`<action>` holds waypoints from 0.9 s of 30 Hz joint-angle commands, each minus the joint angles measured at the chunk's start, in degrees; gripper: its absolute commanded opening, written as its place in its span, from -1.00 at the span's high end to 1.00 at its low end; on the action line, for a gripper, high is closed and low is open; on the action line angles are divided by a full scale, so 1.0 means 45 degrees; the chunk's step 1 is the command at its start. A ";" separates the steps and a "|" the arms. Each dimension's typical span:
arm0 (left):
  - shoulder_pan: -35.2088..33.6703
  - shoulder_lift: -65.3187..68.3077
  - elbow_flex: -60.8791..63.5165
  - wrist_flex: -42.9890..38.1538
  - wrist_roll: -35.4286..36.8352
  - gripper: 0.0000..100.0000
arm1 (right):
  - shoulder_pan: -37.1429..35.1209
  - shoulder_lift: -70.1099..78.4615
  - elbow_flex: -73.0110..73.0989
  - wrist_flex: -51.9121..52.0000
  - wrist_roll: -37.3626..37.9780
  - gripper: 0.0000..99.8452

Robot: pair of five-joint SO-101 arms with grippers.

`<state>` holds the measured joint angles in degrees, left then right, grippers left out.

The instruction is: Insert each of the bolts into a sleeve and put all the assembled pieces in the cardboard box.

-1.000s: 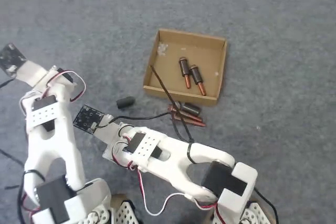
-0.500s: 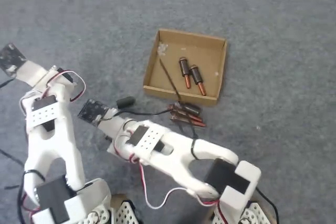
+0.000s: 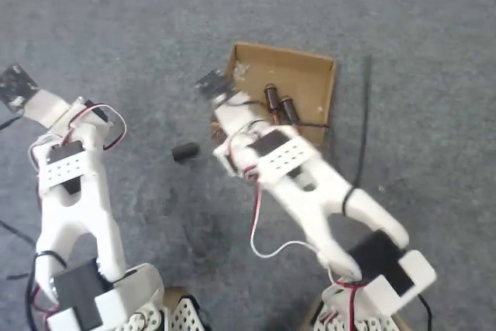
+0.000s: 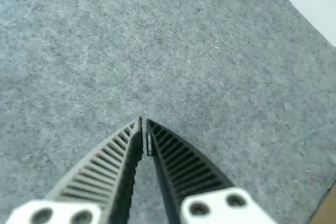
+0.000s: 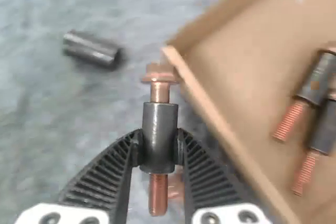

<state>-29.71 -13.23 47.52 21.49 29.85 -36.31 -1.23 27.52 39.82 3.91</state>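
At the left of the high view the left arm is seen over the grey mat. Its claw, the left gripper, is closed to a narrow slit with nothing held. Just left of centre a loose sleeve is laid on its side on the mat. At centre the right arm is stretched to the lower left corner of the cardboard box. The right gripper is clamped on a dark sleeve with a copper bolt pushed through it, held just beside the box corner, on the mat side of the wall. Inside the box two assembled pieces are laid side by side
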 commanded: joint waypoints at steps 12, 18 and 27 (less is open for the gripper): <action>0.0410 -0.0039 -0.0127 -0.0254 -0.1250 0.97 | 0.4151 -0.1260 -0.0488 -0.2979 -0.0137 0.99; 0.0410 -0.0039 -0.0127 -0.0254 -0.1289 0.97 | 0.4581 -0.1182 -0.0488 -0.3331 -0.0117 0.99; 0.0430 -0.0039 -0.0088 -0.0606 -0.1309 0.97 | 0.4855 0.2002 -0.2794 -0.3175 -0.0059 0.99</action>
<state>-28.22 -13.23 47.60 21.23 24.66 -16.09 5.89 22.24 25.58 3.91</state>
